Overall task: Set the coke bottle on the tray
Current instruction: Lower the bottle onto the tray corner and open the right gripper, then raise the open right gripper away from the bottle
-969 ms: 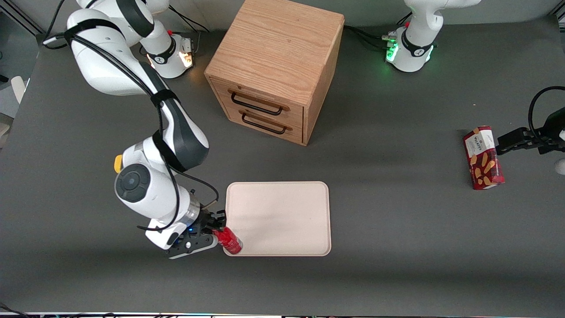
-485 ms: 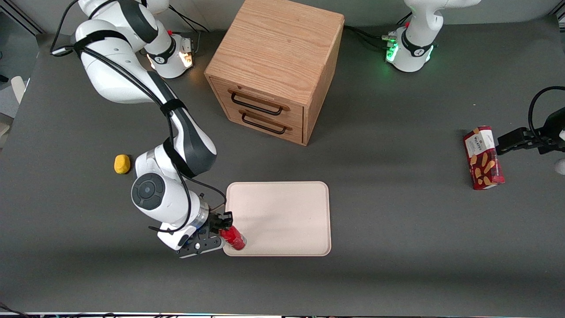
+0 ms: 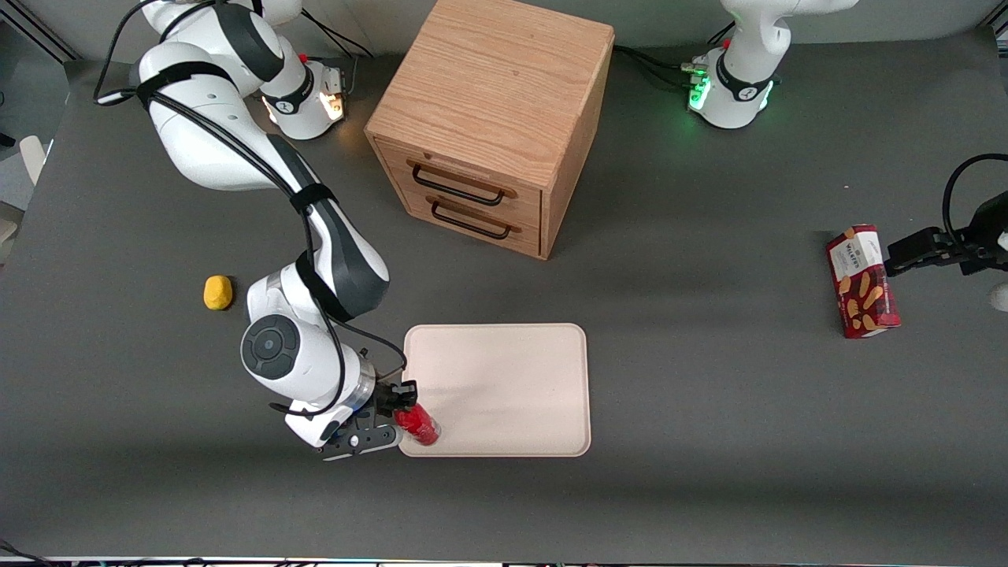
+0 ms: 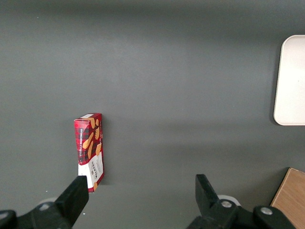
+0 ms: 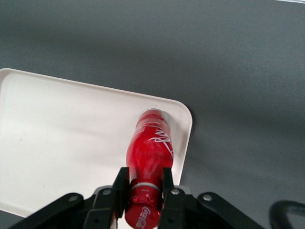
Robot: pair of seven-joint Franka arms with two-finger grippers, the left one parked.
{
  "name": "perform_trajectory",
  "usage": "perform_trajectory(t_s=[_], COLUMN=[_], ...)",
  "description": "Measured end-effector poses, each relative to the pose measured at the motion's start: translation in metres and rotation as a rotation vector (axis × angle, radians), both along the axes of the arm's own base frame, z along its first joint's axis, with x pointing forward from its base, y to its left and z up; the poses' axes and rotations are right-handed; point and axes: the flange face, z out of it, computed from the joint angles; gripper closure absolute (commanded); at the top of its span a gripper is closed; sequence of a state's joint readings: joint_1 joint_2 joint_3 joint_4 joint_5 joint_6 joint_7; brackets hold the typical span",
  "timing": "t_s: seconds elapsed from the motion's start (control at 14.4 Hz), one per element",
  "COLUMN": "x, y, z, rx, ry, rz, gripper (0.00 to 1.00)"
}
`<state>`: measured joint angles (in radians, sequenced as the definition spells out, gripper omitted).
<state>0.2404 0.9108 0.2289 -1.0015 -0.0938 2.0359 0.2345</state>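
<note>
The coke bottle (image 3: 417,424) is a small shiny red bottle with a red cap. My right gripper (image 3: 398,409) is shut on its neck and holds it tilted over the tray's corner nearest the front camera at the working arm's end. The tray (image 3: 504,378) is pale cream-pink with rounded corners. In the right wrist view the bottle (image 5: 150,148) hangs between the two black fingers (image 5: 120,183) of the gripper (image 5: 143,186), its base over the tray's corner (image 5: 178,112). I cannot tell whether the base touches the tray.
A wooden drawer cabinet (image 3: 492,118) stands farther from the front camera than the tray. A yellow lump (image 3: 218,292) lies beside my right arm. A red biscuit box (image 3: 862,280) lies toward the parked arm's end of the table, also seen in the left wrist view (image 4: 89,150).
My right arm has lowered the bottle a little toward the tray, so its base is closer above the tray's corner. The arm has uncovered the yellow lump.
</note>
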Motion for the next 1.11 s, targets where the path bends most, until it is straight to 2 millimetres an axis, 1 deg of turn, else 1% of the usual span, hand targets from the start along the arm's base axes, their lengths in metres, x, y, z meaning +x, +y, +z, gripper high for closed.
perform_trajectory(t_s=[0.62, 0.76, 0.9, 0.97, 1.11], x=[0.002, 0.005, 0.005, 0.002, -0.009], y=[0.000, -0.004, -0.015, -0.022, -0.042], z=[0.002, 0.008, 0.024, 0.037, 0.072], rx=[0.006, 0.010, 0.000, -0.015, -0.038], ry=[-0.011, -0.022, -0.010, 0.016, 0.045], rz=[-0.007, -0.014, -0.024, -0.028, -0.041], gripper=[0.00, 0.00, 0.00, 0.00, 0.00])
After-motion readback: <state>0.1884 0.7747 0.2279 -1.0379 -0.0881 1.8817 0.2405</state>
